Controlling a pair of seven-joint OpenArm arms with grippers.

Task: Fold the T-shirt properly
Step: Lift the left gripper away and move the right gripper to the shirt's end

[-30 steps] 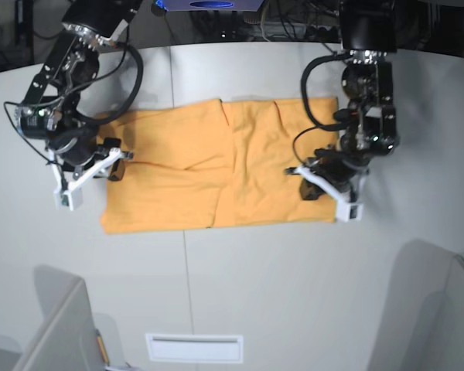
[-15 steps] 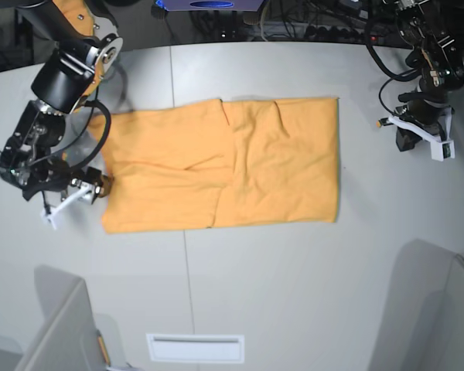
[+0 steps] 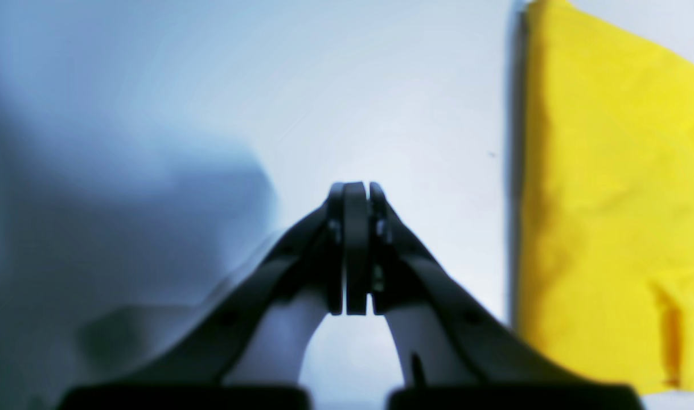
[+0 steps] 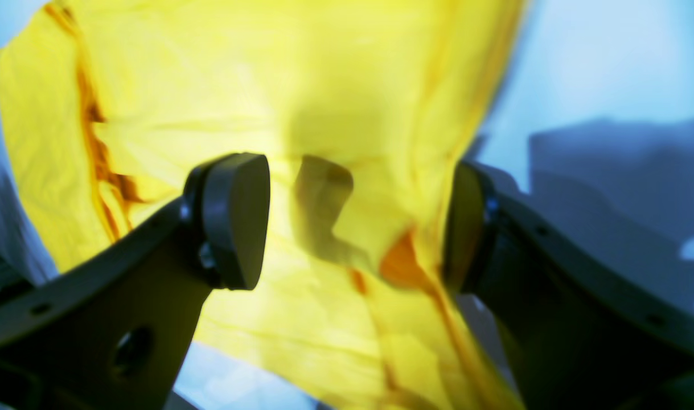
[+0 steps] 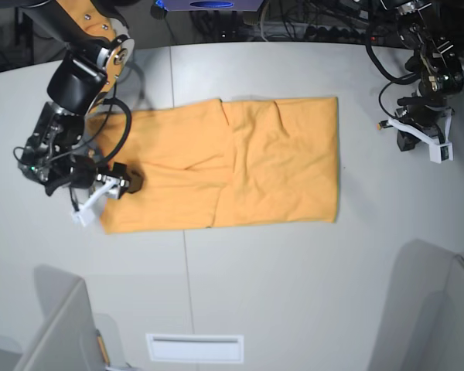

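The orange-yellow T-shirt [image 5: 232, 166] lies flat on the white table [image 5: 278, 286], folded into a wide rectangle, plain side up. My right gripper [image 5: 107, 199] is open at the middle of the shirt's left edge. In the right wrist view the open gripper [image 4: 352, 222] straddles the shirt [image 4: 324, 102], whose raised edge runs close to the right pad [image 4: 466, 228]. My left gripper [image 5: 419, 143] hovers off the shirt, beyond its right edge. In the left wrist view this gripper [image 3: 355, 193] is shut and empty over bare table, with the shirt [image 3: 608, 199] to its right.
Grey partition panels stand at the near left [image 5: 54, 325] and near right [image 5: 425, 309]. A white slotted panel [image 5: 193, 348] sits at the table's front edge. Cables and equipment [image 5: 294, 27] run along the back edge.
My right gripper has moved down at the middle of the shirt's left edge. My left arm has moved right, off the shirt.
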